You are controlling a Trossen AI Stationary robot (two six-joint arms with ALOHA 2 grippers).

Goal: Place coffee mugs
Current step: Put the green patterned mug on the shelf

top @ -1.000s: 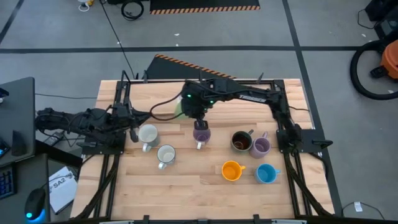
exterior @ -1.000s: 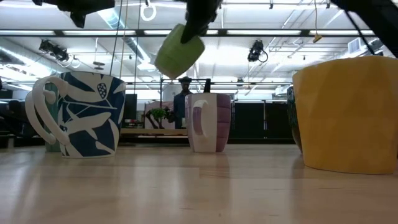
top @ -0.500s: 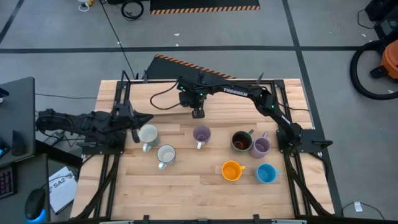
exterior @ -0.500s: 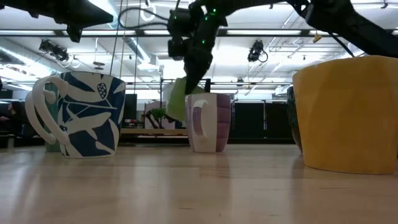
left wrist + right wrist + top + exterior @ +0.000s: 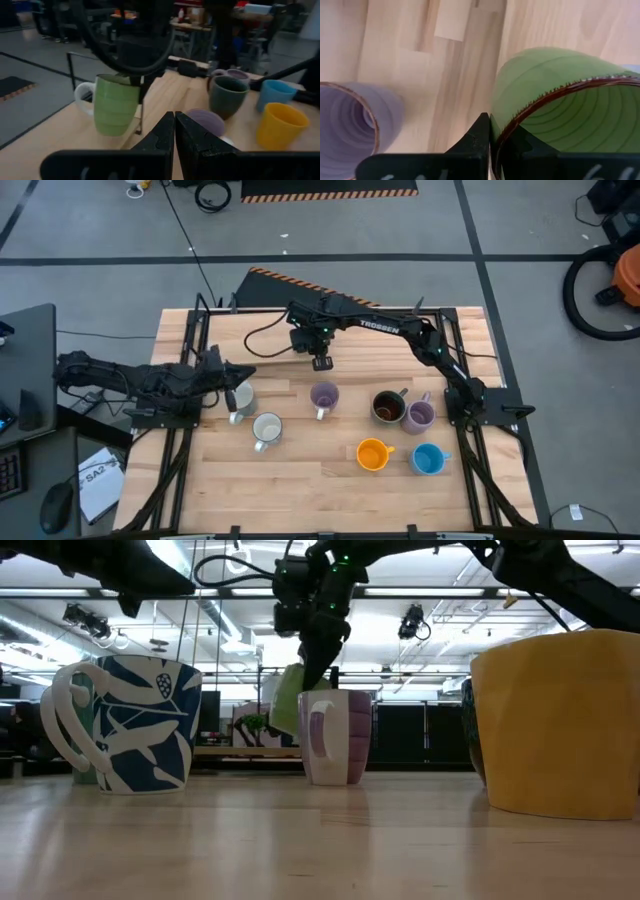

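High view, left to right: left gripper (image 5: 243, 374) hung over the white mug (image 5: 238, 399), jaws shut, holding nothing. Right gripper (image 5: 489, 131) sat at the worktop's (image 5: 300, 480) back middle, jaws pinched on the green mug's (image 5: 555, 100) rim, just behind the lilac mug (image 5: 324, 396).

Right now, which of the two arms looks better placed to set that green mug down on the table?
The right one, probably. The right gripper is already shut on the rim of the green mug, low over the table behind the lilac mug. The left gripper is shut and empty, off by the white mugs.
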